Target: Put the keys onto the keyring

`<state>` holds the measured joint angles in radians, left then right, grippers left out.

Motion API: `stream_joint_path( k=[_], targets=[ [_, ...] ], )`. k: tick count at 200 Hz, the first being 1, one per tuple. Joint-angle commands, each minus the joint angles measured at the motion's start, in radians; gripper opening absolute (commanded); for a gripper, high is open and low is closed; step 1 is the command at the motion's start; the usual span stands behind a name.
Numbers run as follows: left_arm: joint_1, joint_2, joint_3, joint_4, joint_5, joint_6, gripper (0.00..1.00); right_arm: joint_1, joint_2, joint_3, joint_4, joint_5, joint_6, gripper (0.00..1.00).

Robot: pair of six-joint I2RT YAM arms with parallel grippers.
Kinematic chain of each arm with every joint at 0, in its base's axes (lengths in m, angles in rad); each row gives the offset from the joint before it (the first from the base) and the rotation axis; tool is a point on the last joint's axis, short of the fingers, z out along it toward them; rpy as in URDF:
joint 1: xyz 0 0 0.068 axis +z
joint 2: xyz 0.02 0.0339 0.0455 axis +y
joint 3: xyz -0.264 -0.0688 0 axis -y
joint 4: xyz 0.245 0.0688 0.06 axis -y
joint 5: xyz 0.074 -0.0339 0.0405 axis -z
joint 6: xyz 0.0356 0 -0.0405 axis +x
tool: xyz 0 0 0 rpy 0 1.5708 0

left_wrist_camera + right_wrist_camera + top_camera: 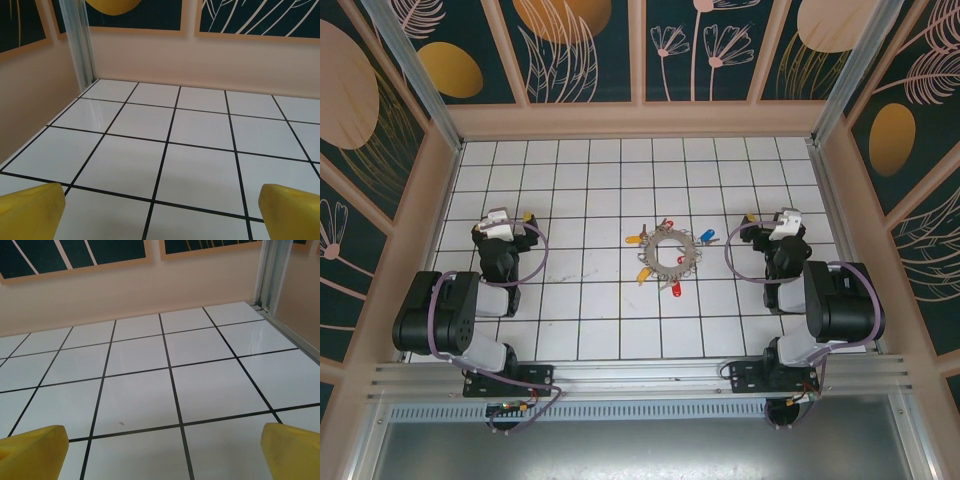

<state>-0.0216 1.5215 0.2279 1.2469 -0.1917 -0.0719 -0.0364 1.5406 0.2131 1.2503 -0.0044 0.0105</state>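
Note:
In the top view the keyring (pixel 669 252), a round dull metal ring, lies flat on the tiled floor midway between the arms. Keys with coloured heads spread around it: a yellow key (pixel 632 240) at its left, a blue key (pixel 708 237) at its right, a red key (pixel 676 289) just below. I cannot tell which keys are strung on the ring. My left gripper (pixel 510 214) hovers well left of the ring, and my right gripper (pixel 772 216) well right of it. Both are open with nothing between the yellow fingertips (pixel 30 210) (pixel 292 447); under each is bare tile.
The white tiled floor (pixel 590 310) is boxed in by beige walls (pixel 640 120) and aluminium corner posts (pixel 77 45) (pixel 272 270). Both arm bases sit at the near edge on a metal rail (pixel 640 375).

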Motion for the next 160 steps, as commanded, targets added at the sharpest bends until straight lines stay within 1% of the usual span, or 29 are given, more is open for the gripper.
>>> stream_joint_path(
  k=[1, 160],
  targets=[
    [0.006, 0.001, 0.004, 0.037, 0.006, -0.011, 0.99, 0.002, -0.002, 0.017, 0.001, 0.014, 0.017, 0.99],
    [0.006, -0.001, -0.001, 0.043, 0.007, -0.009, 0.99, 0.011, -0.001, 0.02, -0.005, 0.015, 0.008, 0.99]
  ],
)
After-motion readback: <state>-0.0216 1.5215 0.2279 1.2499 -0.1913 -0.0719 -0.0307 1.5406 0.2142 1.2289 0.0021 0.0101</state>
